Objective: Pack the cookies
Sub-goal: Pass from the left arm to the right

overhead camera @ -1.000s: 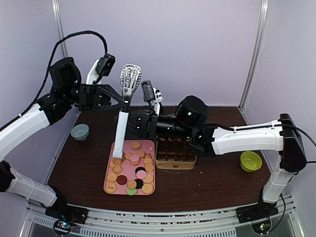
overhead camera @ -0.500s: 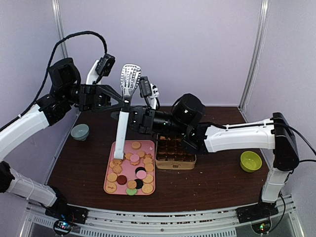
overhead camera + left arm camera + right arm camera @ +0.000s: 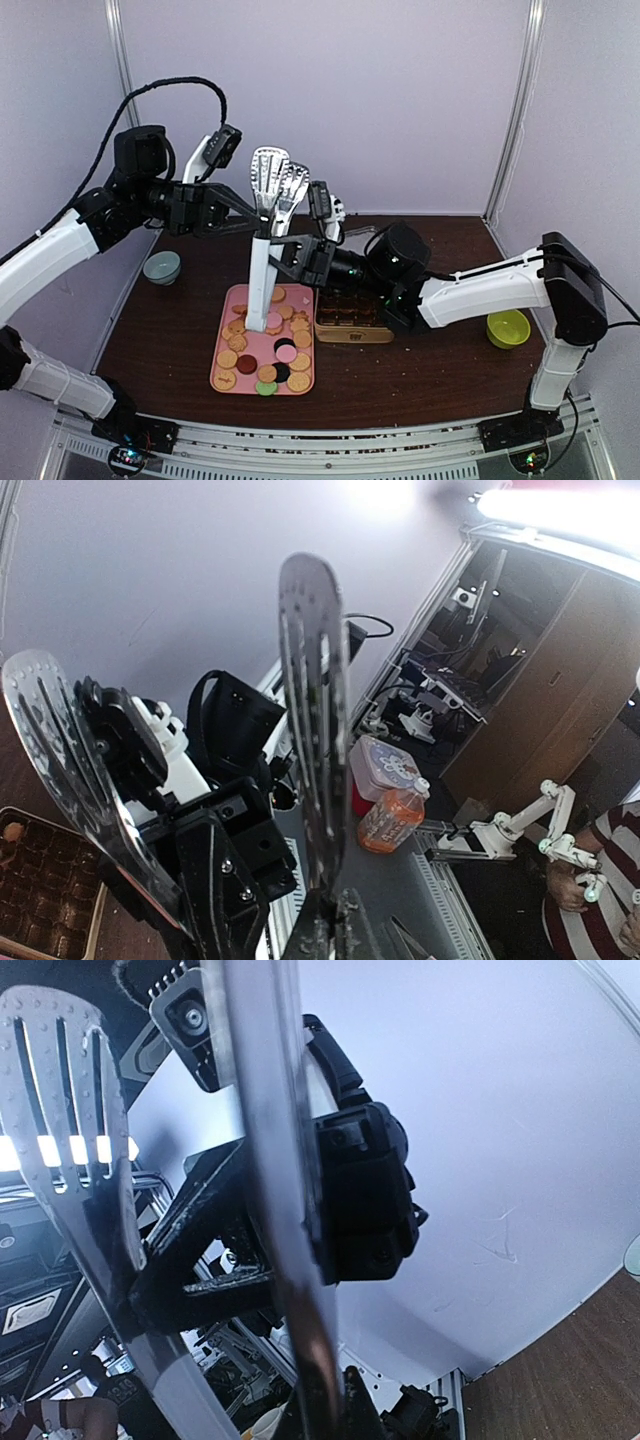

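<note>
Left fingers (image 3: 232, 208) gripping vertical tongs (image 3: 260, 290), heads up

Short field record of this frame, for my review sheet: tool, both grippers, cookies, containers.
tool: slotted tongs, upright over the pink tray, blades up and apart
left gripper: shut on the tongs, under the blades
right gripper: shut on the tongs, lower down
cookies: on the pink tray, none in the tongs
gold tin: right of the tray
bowls: grey bowl far left, green bowl far right
</note>
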